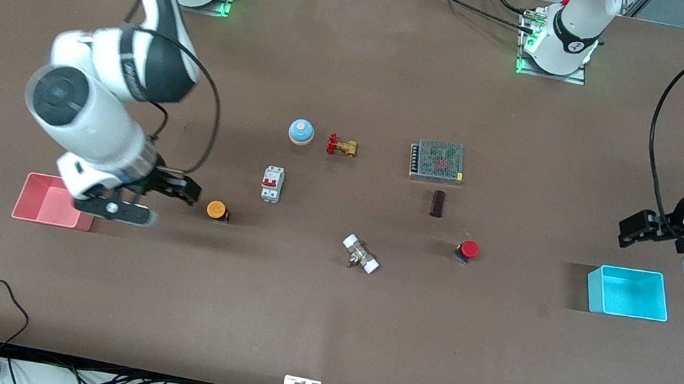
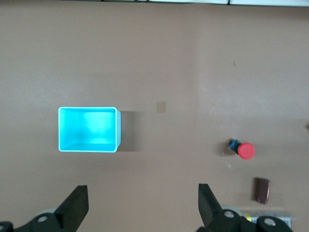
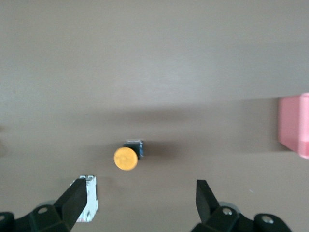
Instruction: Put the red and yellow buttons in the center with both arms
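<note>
Right gripper (image 1: 173,186): hanging at the lower left of the front frame, fingers (image 3: 77,200) spreading wide and holding nothing, over bare tabletop between the pink bin (image 1: 50,200) and the yellow button (image 1: 216,210).
Left gripper (image 1: 638,228): hovering at the right edge of the front frame, just above the cyan bin (image 1: 628,293); fingers (image 2: 208,200) standing apart, gripping nothing.
Yellow button: sitting on the table at left of centre, just beside the right gripper's tips; showing in the right wrist view (image 3: 126,158) between the parted fingers, untouched.
Red button (image 1: 468,249): resting at right of centre, well apart from the left gripper, about midway between the white fitting (image 1: 361,254) and the cyan bin; also lying in the lower right of the left wrist view (image 2: 245,151).
Centre of the table (image 1: 324,300): carrying a white breaker (image 1: 272,184), a blue bell (image 1: 301,132), a brass valve (image 1: 342,146), a mesh-topped box (image 1: 437,161) and a small dark block (image 1: 438,203).
Bins: pink one sitting at the lower left, cyan one at the lower right, both showing nothing inside.
</note>
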{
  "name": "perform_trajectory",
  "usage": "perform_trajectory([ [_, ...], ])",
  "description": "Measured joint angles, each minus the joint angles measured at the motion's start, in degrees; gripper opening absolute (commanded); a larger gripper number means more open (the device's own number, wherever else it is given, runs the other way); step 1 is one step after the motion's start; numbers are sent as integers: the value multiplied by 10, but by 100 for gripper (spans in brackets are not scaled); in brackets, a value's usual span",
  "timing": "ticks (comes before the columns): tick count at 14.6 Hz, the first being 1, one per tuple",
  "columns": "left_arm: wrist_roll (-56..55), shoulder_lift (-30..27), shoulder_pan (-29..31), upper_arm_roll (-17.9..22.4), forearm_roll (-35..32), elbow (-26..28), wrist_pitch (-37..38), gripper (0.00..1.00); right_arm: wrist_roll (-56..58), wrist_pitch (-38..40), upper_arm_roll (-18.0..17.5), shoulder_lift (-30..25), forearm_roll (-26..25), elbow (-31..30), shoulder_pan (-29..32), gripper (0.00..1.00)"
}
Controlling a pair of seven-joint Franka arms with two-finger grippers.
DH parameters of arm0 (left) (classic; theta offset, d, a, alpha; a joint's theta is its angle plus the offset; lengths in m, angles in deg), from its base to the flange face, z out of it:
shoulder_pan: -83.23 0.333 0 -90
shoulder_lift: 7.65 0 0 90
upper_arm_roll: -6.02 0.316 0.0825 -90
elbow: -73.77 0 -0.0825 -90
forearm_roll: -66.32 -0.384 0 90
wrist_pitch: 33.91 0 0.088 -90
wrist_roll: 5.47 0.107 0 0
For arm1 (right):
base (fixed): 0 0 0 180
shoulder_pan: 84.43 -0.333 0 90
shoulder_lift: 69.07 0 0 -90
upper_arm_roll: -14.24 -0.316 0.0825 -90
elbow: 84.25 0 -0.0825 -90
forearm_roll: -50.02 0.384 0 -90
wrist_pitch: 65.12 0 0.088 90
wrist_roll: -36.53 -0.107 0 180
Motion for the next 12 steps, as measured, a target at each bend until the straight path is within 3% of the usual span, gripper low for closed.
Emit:
perform_trajectory([
  [1,16,-11,-9,16,9,0,9,100,2,17,1,-18,0,0,12,100],
  [6,59,-64,-146,181,31,2,50,100,70,106,5,-85,-2,-1,88,100],
  [9,59,-86,-169,200,31,6,68,100,154,149,11,-112,-3,-2,144,100],
  [12,59,-91,-169,201,31,7,69,100,170,207,10,-144,-44,-3,154,100],
])
